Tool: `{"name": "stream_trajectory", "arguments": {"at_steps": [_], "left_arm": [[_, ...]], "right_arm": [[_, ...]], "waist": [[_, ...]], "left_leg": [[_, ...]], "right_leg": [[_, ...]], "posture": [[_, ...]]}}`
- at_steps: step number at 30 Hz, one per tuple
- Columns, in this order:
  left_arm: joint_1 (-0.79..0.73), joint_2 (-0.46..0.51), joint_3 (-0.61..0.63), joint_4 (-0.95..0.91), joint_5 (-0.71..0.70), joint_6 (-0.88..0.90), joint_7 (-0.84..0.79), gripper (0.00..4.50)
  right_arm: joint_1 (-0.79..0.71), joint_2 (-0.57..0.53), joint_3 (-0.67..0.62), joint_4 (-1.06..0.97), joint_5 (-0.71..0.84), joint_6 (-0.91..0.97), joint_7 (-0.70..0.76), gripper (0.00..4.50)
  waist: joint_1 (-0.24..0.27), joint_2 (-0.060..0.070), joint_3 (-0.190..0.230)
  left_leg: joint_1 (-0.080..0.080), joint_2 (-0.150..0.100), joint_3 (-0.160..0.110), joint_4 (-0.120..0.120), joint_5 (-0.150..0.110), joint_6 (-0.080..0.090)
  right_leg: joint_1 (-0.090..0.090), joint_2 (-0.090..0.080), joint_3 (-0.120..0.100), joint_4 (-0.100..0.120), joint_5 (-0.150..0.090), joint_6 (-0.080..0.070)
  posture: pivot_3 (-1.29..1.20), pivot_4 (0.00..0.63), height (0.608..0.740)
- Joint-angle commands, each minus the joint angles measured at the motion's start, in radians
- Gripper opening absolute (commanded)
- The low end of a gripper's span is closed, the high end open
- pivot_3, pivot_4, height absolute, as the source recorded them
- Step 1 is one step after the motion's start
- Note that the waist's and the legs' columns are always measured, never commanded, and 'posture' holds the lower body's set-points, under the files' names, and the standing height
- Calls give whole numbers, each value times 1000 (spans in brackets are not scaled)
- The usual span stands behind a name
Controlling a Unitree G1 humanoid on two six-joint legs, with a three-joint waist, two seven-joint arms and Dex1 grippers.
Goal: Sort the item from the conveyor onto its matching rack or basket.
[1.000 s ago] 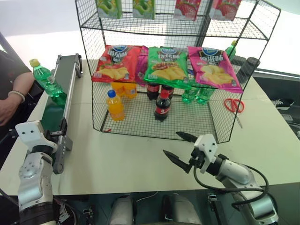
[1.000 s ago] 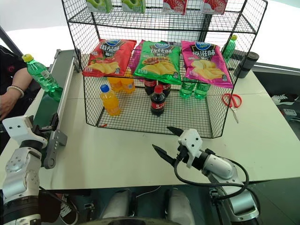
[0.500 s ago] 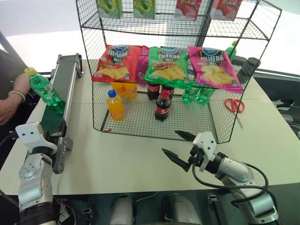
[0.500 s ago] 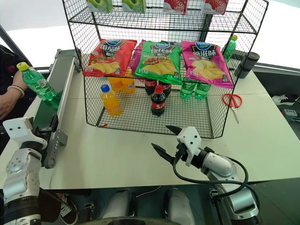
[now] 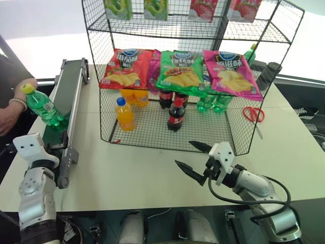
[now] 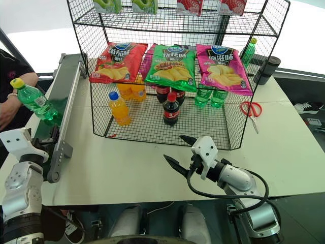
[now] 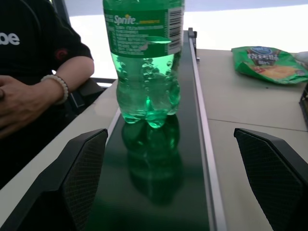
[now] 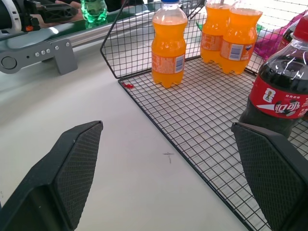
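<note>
table (image 5: 152,173) | left gripper (image 7: 178,178) spread, level before bottle (image 7: 147,62) | right gripper (image 5: 195,158) spread

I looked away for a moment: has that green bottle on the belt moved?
Yes. The green bottle has travelled along the belt toward the robot's left gripper, farther from the wire rack.

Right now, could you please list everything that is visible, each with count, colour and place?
Translucent green plastic soda bottle: one, yellow cap, upright on conveyor.
Dark green conveyor: one, table's left edge.
Black wire-grid rack: one, table centre.
Chip bags: three, red, green, pink, middle tier.
Orange-drink bottles: three, bottom tier.
Cola bottles: about three, dark, bottom tier.
Scissors: one, red-handled, right of rack.
Person's hand: beside conveyor.
Left gripper: open, facing bottle.
Right gripper: open, before rack.
</note>
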Motion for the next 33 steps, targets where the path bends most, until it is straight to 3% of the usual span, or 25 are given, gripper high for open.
{"name": "stream_trajectory", "arguments": {"at_steps": [1, 25, 28, 30, 33], "left_arm": [[-10, 20, 36, -3, 3, -29, 16, 4500], [-7, 10, 36, 11, -3, -45, 26, 4500], [-5, 5, 36, 10, -11, -50, 20, 3711], [-3, 3, 35, 8, -14, -51, 16, 2825], [0, 1, 31, -8, -20, -56, 5, 2662]], "right_arm": [[0, 2, -9, -43, 14, -8, -2, 4460], [12, -2, -8, -36, 12, -24, 14, 4460], [14, -3, -8, -36, 11, -26, 16, 4500], [15, -3, -8, -35, 10, -26, 18, 4500], [16, -3, -10, -34, 11, -26, 23, 4500]], "waist": [[0, 0, 0], [1, 0, 0], [1, 0, 0], [2, 0, 0], [2, 0, 0]], "left_leg": [[0, 0, 0, 0, 0, 0], [0, 0, 0, 0, 0, 0], [0, 0, 0, 0, 0, 0], [0, 0, 0, 0, 0, 0], [0, 0, 0, 0, 0, 0]], "right_leg": [[0, 0, 0, 0, 0, 0], [0, -2, 0, 0, 0, 0], [0, -2, 0, 0, 0, 0], [0, -2, 0, 0, 0, 0], [0, -3, -1, 0, 0, 0]], "posture": [[0, 150, 740], [0, 150, 740], [0, 150, 740], [0, 150, 740], [0, 150, 740]]}}
